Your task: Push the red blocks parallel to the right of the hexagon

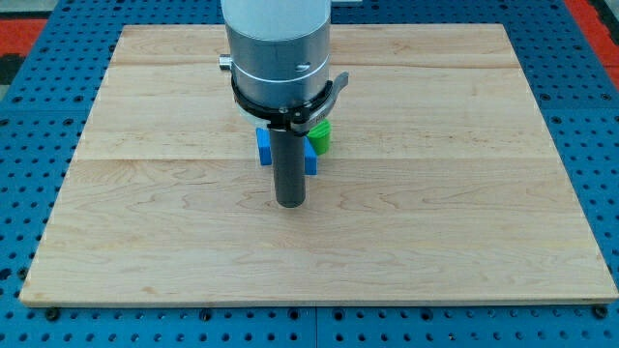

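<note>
My tip rests on the wooden board a little below the middle. Just above it, partly hidden behind the rod, sit two blue blocks and a green block. One blue block shows on each side of the rod; their shapes cannot be made out. The green block lies at the right blue block's upper right, touching or nearly touching it. No red block and no hexagon can be seen; the arm's body covers the board's upper middle.
The board lies on a blue perforated table. The arm's grey cylinder hangs over the board's top centre and hides what is under it.
</note>
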Robot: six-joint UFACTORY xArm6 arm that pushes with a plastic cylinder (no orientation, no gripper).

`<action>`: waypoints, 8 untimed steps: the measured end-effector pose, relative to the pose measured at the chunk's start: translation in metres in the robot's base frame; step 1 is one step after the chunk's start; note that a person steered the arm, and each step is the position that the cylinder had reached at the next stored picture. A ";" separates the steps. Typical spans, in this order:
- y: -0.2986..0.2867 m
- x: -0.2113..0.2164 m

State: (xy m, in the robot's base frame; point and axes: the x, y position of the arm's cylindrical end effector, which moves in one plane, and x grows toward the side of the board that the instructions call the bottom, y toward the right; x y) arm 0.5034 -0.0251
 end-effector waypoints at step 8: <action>0.167 -0.088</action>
State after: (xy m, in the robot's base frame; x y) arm 0.4153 0.1424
